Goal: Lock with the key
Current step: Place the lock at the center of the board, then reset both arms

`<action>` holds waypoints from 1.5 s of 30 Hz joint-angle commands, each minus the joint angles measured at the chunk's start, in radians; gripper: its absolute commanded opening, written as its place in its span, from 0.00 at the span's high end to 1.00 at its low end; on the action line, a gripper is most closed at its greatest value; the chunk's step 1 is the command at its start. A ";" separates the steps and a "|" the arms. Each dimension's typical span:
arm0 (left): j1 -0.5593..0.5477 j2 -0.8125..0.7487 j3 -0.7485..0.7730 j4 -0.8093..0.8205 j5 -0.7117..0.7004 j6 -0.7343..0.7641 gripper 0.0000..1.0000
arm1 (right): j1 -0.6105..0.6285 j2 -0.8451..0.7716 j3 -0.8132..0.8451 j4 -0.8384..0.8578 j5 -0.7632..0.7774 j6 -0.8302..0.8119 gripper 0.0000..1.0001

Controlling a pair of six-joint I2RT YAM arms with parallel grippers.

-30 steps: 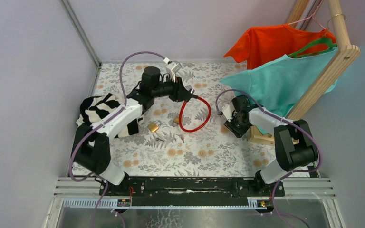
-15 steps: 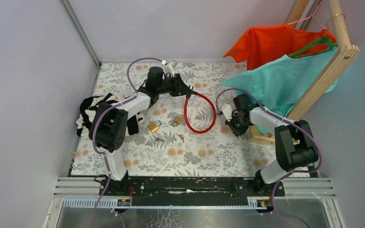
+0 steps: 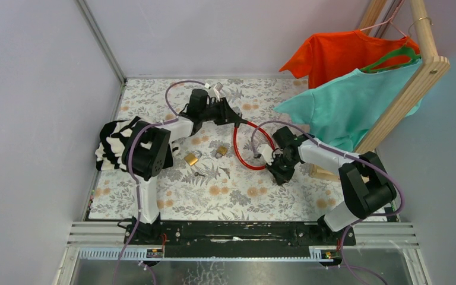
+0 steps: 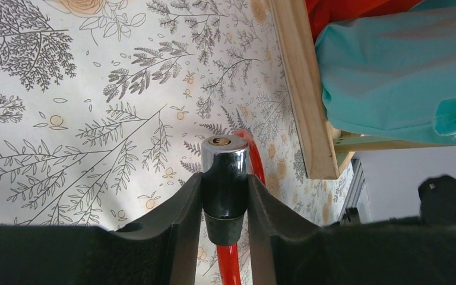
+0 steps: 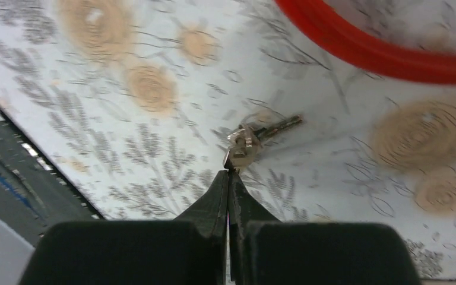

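A red cable lock (image 3: 244, 155) lies in a loop on the floral table. My left gripper (image 3: 236, 119) is shut on its black and chrome head (image 4: 225, 172), with the keyhole end pointing toward the wrist camera; the red cable (image 4: 230, 267) runs back between the fingers. My right gripper (image 3: 275, 168) sits just right of the loop, low over the table. Its jaws are pressed together, pinching the edge of a small silver key (image 5: 250, 141) at the very tip (image 5: 228, 173). The red cable (image 5: 380, 53) crosses the top of the right wrist view.
Two brass padlocks (image 3: 191, 159) (image 3: 219, 151) and loose small keys (image 3: 199, 174) lie left of the loop. A striped cloth (image 3: 116, 142) is at the left. A wooden rack (image 3: 412, 89) with teal (image 3: 344, 101) and orange shirts (image 3: 344, 50) stands at the right.
My left gripper carried the lock head a little right, and the loop followed. My right gripper moved left and nearer, from beside the rack foot to the loop's right edge.
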State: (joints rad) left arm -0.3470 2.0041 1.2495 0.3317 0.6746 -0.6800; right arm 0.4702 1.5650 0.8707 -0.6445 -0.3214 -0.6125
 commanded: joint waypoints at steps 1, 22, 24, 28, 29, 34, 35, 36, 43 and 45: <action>-0.015 0.031 0.017 0.119 0.032 -0.029 0.97 | 0.079 -0.062 0.020 -0.060 -0.090 0.039 0.99; -0.034 0.132 0.217 -0.210 -0.016 0.218 0.32 | 0.083 -0.322 0.021 0.044 0.137 0.067 0.33; -0.032 0.105 0.247 -0.265 -0.053 0.267 0.18 | 0.074 -0.349 0.018 0.078 0.174 0.081 0.29; -0.026 0.028 0.295 -0.365 -0.143 0.373 0.00 | 0.056 -0.374 0.051 0.095 0.211 0.105 0.01; -0.022 0.008 0.301 -0.383 -0.169 0.395 0.00 | 0.051 -0.376 0.062 0.098 0.216 0.114 0.01; 0.004 -0.123 0.276 -0.434 -0.334 0.509 0.00 | 0.048 -0.396 0.103 0.139 0.221 0.158 0.01; 0.013 -0.154 0.262 -0.436 -0.368 0.533 0.00 | 0.047 -0.403 0.105 0.161 0.225 0.169 0.01; 0.022 -0.187 0.243 -0.432 -0.400 0.557 0.00 | 0.046 -0.410 0.106 0.186 0.234 0.188 0.01; 0.075 -0.515 -0.037 -0.234 -0.685 0.670 0.00 | 0.026 -0.400 0.093 0.353 0.343 0.289 0.01; 0.079 -0.597 -0.098 -0.224 -0.760 0.713 0.00 | 0.013 -0.387 0.098 0.394 0.332 0.324 0.01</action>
State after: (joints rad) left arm -0.2764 1.5368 1.2514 -0.0036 0.1463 -0.0811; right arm 0.5083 1.1664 0.9287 -0.3897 -0.0345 -0.3752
